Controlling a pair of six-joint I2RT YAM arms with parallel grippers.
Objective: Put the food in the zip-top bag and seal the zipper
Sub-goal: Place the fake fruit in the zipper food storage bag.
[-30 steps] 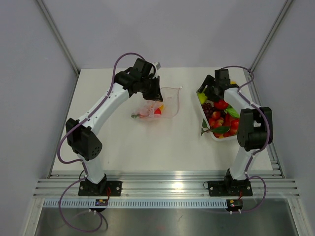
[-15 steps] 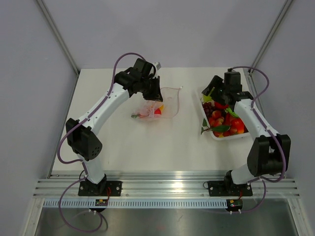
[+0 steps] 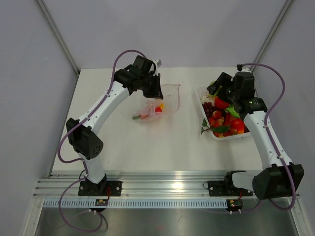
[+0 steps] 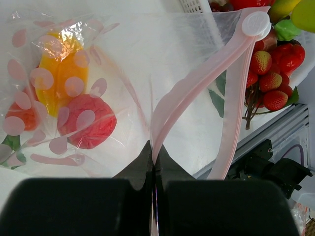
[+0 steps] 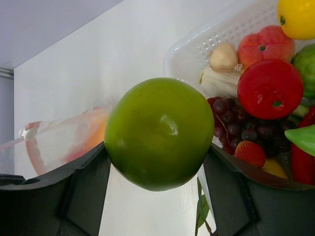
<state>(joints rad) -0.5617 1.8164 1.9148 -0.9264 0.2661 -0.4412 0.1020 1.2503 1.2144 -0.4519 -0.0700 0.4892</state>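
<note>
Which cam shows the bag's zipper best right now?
Left wrist: the zipper fills the frame, mouth open, left gripper pinching one strip. Top external shows only a faint thin line. Right wrist shows a blurred pink bit beside the green fruit in the right gripper.

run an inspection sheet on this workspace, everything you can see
surface: white table, no spills seen
job's things: zip-top bag has its mouth open, with an orange piece and a red piece inside; zipper unsealed; remaining food sits in the white tray
clutter: nothing seen
grippers: left claw shut on the zipper; right claw shut on a green apple near the tray's corner
cables: purple cables loop along both arms, no snag seen
surroundings: grey walls; metal rail at the near edge
</note>
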